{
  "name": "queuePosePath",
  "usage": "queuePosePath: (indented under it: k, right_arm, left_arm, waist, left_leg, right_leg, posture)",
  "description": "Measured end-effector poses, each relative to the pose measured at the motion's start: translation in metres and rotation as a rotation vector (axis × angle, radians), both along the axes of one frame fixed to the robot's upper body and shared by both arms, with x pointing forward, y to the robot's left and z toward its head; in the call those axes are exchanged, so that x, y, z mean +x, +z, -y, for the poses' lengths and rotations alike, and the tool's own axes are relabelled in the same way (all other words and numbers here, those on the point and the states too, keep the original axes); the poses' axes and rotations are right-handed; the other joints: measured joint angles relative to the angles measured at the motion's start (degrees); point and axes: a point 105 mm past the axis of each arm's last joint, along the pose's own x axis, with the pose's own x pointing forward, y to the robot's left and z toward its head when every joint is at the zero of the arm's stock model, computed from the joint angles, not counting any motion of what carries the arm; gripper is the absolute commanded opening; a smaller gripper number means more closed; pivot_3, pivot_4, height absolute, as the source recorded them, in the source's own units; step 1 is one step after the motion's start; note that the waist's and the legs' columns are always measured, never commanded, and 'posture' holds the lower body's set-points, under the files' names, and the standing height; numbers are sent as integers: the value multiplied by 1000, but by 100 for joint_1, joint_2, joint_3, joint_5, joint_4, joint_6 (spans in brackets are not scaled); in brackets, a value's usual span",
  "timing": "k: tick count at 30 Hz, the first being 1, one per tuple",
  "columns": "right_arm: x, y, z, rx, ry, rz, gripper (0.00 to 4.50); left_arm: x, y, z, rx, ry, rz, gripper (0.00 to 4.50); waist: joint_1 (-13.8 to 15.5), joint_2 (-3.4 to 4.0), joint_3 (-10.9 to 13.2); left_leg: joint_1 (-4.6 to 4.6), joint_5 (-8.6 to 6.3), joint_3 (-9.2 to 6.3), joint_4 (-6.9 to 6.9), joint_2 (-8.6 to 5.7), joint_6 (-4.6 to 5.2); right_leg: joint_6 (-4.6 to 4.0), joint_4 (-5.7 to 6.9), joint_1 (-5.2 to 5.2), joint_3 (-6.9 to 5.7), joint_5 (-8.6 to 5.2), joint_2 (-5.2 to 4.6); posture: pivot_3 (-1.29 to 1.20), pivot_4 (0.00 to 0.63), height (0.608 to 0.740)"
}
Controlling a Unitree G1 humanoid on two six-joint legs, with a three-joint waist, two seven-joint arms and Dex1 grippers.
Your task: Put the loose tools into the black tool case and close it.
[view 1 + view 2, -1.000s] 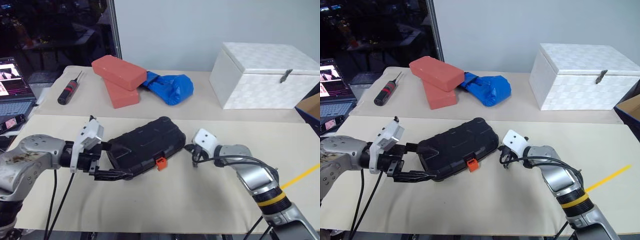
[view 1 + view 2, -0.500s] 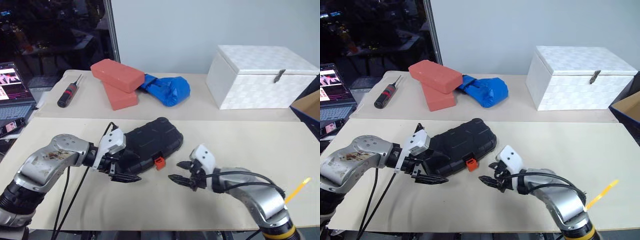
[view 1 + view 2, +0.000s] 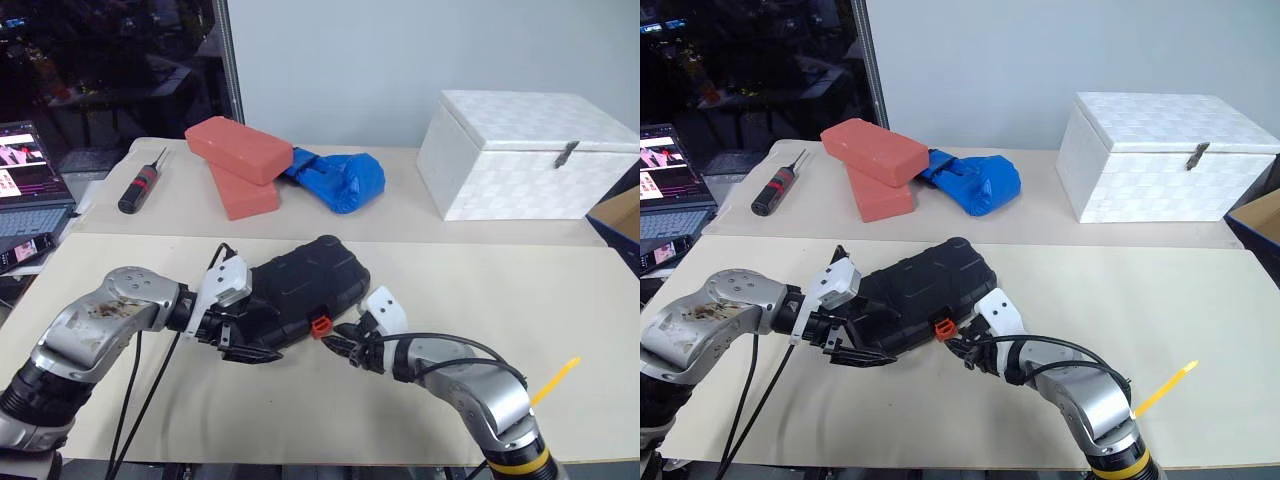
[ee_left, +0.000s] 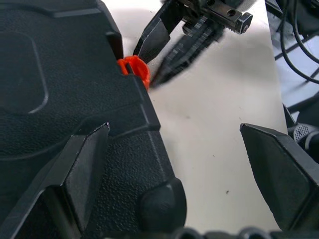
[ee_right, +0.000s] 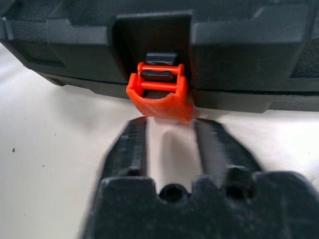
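The black tool case (image 3: pixel 300 288) lies shut on the cream table, its orange latch (image 3: pixel 320 324) facing me. My left gripper (image 3: pixel 245 335) is open at the case's left end. In the left wrist view its wide-spread fingers (image 4: pixel 79 169) straddle the case's near corner. My right gripper (image 5: pixel 169 124) is open, fingers a small gap apart, tips just short of the orange latch (image 5: pixel 158 97) with nothing between them. The same gripper (image 3: pixel 335 347) shows low on the table in front of the case. A loose screwdriver is in view.
Two red bricks (image 3: pixel 240 150) and a crumpled blue cloth (image 3: pixel 340 178) lie behind the case. A white box (image 3: pixel 530 155) stands back right, and a black-and-red screwdriver (image 3: pixel 140 185) lies back left. A laptop (image 3: pixel 25 185) sits at the far left, with yellow tape (image 3: pixel 555 378) near the right front.
My right gripper left the case's right end, swung toward me and leftward to the orange latch, and went from shut to open. My left gripper sank slightly at the case's left end.
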Motion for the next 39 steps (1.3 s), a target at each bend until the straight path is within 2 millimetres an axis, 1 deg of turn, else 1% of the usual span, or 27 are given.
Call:
queuePosePath:
  k: [2, 3, 5, 6, 7, 8, 10, 11, 12, 18, 19, 21, 23, 24, 25, 26, 27, 28, 29, 30, 31, 34, 37, 38, 39]
  right_arm:
    - [2, 0, 3, -10, -19, -1, 2626]
    - [7, 1, 9, -22, -40, 3, 2626]
    - [17, 9, 25, -56, -79, 30, 2061]
    - [22, 15, 34, -76, -99, 54, 1837]
    - [30, 22, 43, -99, -118, 79, 1507]
    - [33, 24, 46, -110, -126, 88, 1240]
    - [44, 26, 47, -122, -130, 97, 444]
    - [51, 25, 46, -139, -125, 105, 147]
    - [57, 26, 42, -149, -111, 119, 69]
    - [106, 34, 17, -151, -96, 215, 69]
    - [113, 35, 11, -151, -89, 234, 69]
    - [123, 38, 3, -147, -62, 268, 69]
    - [126, 40, -2, -127, -30, 282, 602]
    - [126, 40, -3, -119, -12, 288, 794]
    - [125, 41, -3, -112, 4, 287, 1080]
    - [122, 42, 0, -102, 25, 281, 1491]
    - [118, 44, 3, -87, 38, 281, 1786]
    - [110, 45, 8, -65, 54, 276, 2218]
    - [104, 46, 13, -57, 62, 275, 2464]
    - [93, 46, 17, -29, 71, 255, 2729]
    - [79, 44, 21, 10, 86, 224, 3192]
    - [53, 37, 14, 74, 127, 157, 4205]
    - [39, 32, 2, 125, 139, 125, 4205]
    - [36, 31, -4, 142, 143, 120, 4205]
    - [35, 30, -9, 150, 148, 116, 4205]
  left_arm:
    - [0, 0, 0, -11, 6, 4, 4500]
    - [0, 0, 1, -31, 8, 7, 4500]
    - [-2, 1, 4, -70, 6, -9, 4500]
    - [-2, 2, 4, -81, 10, -20, 4500]
    - [-2, 3, 3, -85, 17, -25, 4500]
    - [-2, 3, 3, -85, 20, -25, 4500]
    - [-2, 4, 2, -84, 24, -23, 4500]
    - [-2, 4, 1, -82, 25, -22, 4500]
    - [-1, 5, 0, -81, 29, -17, 4500]
    - [1, 7, 0, -76, 38, -5, 4500]
    - [1, 8, 0, -76, 37, 0, 4500]
    - [2, 10, 0, -73, 35, 9, 4500]
    - [3, 12, 0, -71, 37, 15, 4500]
    - [4, 12, -1, -70, 39, 15, 4500]
    - [4, 13, -2, -65, 40, 16, 4500]
    - [5, 15, -4, -53, 43, 22, 4500]
    - [5, 15, -7, -40, 49, 21, 4500]
    - [5, 16, -11, -22, 53, 17, 4500]
    - [5, 16, -14, -6, 58, 15, 4500]
    - [5, 16, -16, 3, 63, 17, 4500]
    - [6, 14, -18, 5, 69, 15, 4500]
    - [8, 13, -20, 6, 77, 22, 4500]
    - [9, 10, -22, 14, 84, 20, 4500]
    - [8, 8, -22, 16, 81, 9, 4500]
    - [8, 7, -22, 17, 81, 9, 4500]
  waist:
    - [-1, 0, 0]
    - [0, 2, 2]
    - [7, 2, 5]
    - [10, 0, 6]
    - [8, 0, 6]
    - [3, 0, 6]
    - [-18, -1, 6]
    - [-34, 0, 6]
    - [-62, -1, 7]
    - [-182, -6, 10]
    - [-188, -6, 10]
    - [-184, -6, 11]
    - [-173, -6, 11]
    - [-171, -6, 11]
    - [-170, -6, 11]
    - [-160, -5, 11]
    - [-148, -5, 11]
    - [-135, -4, 12]
    - [-128, -4, 12]
    - [-104, -3, 12]
    - [-76, -3, 12]
    - [-55, -3, 12]
    - [-58, -3, 12]
    - [-57, -2, 13]
    - [-56, -1, 13]
  left_leg:
    - [1, 0, 0, 0, 1, 0]
    - [0, 0, 0, 1, 0, 0]
    - [-9, 1, 2, 3, -2, 0]
    - [-18, 1, 2, 5, -2, 0]
    - [-20, 1, 2, 5, -1, 0]
    - [-21, 1, 3, 5, -1, 0]
    - [-23, 0, 2, 1, 1, 0]
    - [-28, 0, 2, -2, 0, 1]
    - [-28, 0, 3, -3, 4, 1]
    - [-32, 1, 2, -1, 4, 2]
    - [-32, 2, 1, 0, 4, 2]
    - [-40, 2, 0, -1, 5, 2]
    - [-66, 1, -1, -1, 6, 2]
    - [-77, 1, -1, -2, 5, 2]
    - [-85, 0, -1, -3, 5, 3]
    - [-99, -2, -4, -3, 5, 7]
    - [-108, -5, -6, -3, 4, 10]
    - [-113, -10, -7, -4, 2, 17]
    - [-114, -14, -7, -4, 2, 18]
    - [-113, -18, -7, -4, -1, 18]
    - [-111, -22, -7, -4, -2, 18]
    - [-103, -23, -1, -2, -1, 15]
    - [-64, -20, 0, 2, 2, 14]
    - [-55, -19, 0, 2, 2, 14]
    - [-55, -17, -1, 2, 3, 13]
  right_leg:
    - [0, 0, -1, 0, 0, 0]
    - [0, -1, -2, 1, 0, -2]
    - [1, -2, -6, 0, 1, -7]
    - [1, -3, -13, -1, 1, -7]
    - [1, -6, -16, -2, 1, -6]
    - [1, -6, -16, -2, 1, -6]
    - [1, -5, -21, -4, 1, -2]
    - [1, -3, -27, -3, 1, -1]
    - [1, -3, -28, -1, 1, 6]
    - [6, 7, -37, 5, 14, 11]
    - [28, 8, -38, 5, 28, 12]
    - [35, 9, -47, 4, 33, 14]
    - [37, 10, -70, 4, 33, 16]
    - [40, 10, -79, 4, 31, 16]
    - [41, 10, -85, 4, 29, 16]
    - [42, 8, -93, 2, 28, 16]
    - [42, 9, -99, 1, 28, 15]
    - [41, 9, -103, 0, 27, 12]
    - [39, 8, -102, -1, 26, 11]
    - [38, 7, -101, -2, 25, 7]
    - [43, 7, -97, -2, 19, 5]
    - [53, 6, -93, 1, 10, 5]
    - [40, 13, -70, 1, 17, 9]
    - [5, 14, -66, 1, -1, 9]
    - [0, 16, -66, 0, 0, 10]
  posture:
    - [0, 150, 740]
    - [0, 150, 740]
    - [0, 150, 740]
    - [0, 150, 740]
    - [0, 150, 740]
    - [0, 150, 740]
    - [0, 150, 740]
    - [0, 150, 740]
    - [0, 150, 740]
    - [0, 150, 740]
    - [0, 150, 740]
    - [0, 150, 740]
    - [0, 150, 740]
    - [0, 150, 740]
    - [0, 150, 740]
    - [0, 150, 740]
    - [0, 150, 740]
    - [0, 150, 740]
    - [0, 150, 740]
    - [0, 150, 740]
    - [0, 150, 740]
    - [0, 150, 740]
    - [0, 150, 740]
    - [0, 150, 740]
    - [0, 150, 740]
